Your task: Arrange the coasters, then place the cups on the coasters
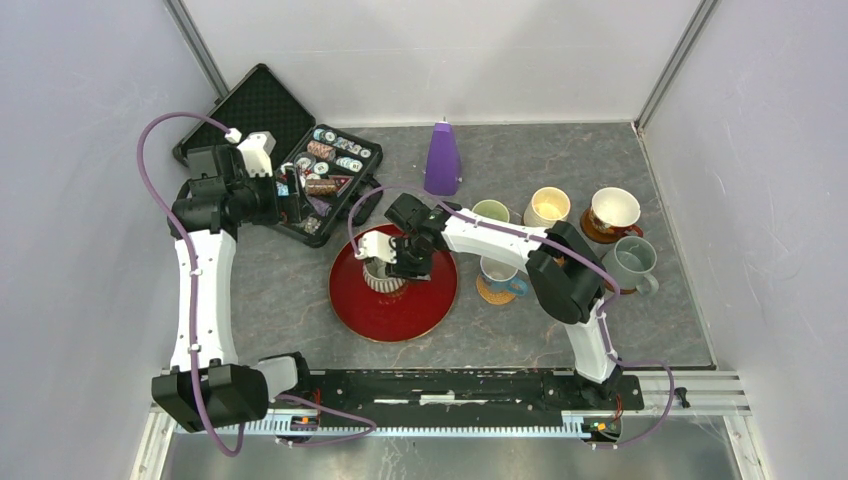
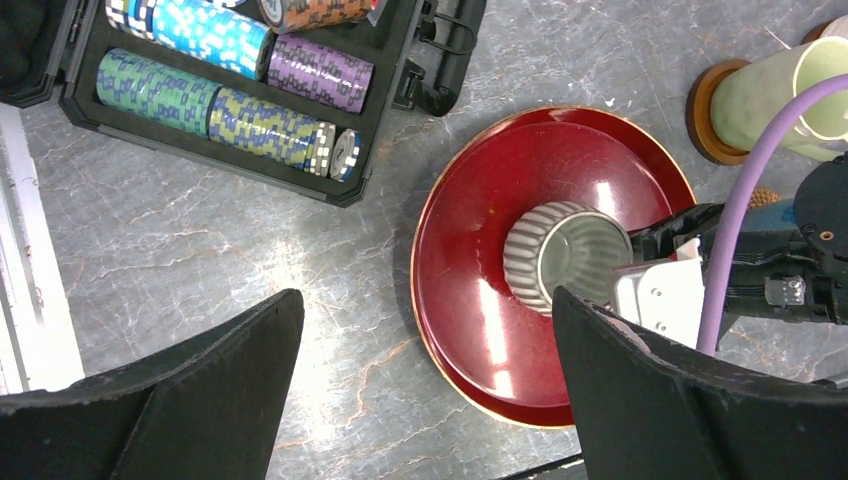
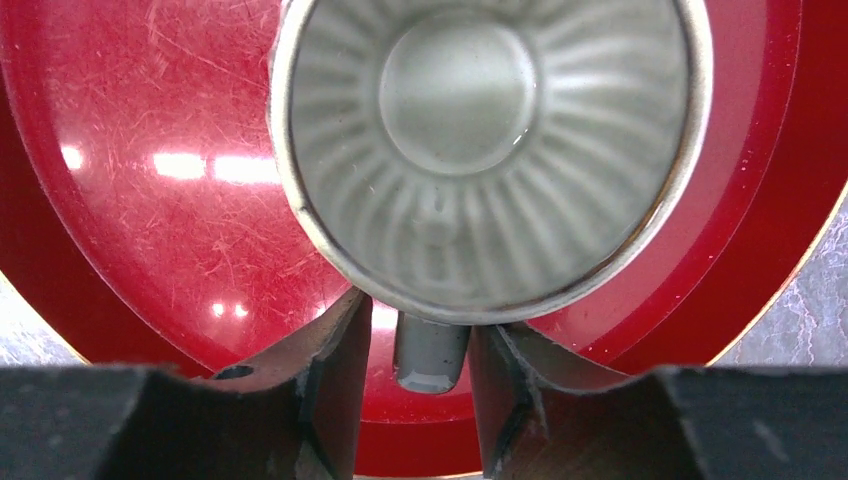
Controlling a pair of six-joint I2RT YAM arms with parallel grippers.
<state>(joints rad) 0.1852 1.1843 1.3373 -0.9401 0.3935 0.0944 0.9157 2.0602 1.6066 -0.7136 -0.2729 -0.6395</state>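
The ribbed grey mug (image 3: 490,150) is standing on the red tray (image 3: 150,150), handle (image 3: 430,365) pointing straight into the right gripper (image 3: 422,345), jaws sitting narrow either side; whether they're pinching, I can't tell.

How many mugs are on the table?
6. Ribbed grey mug on the red tray; to its right: pale green mug, cream-yellow mug, patterned white mug, grey-blue mug, and blue-handled mug partly hidden by the right arm.
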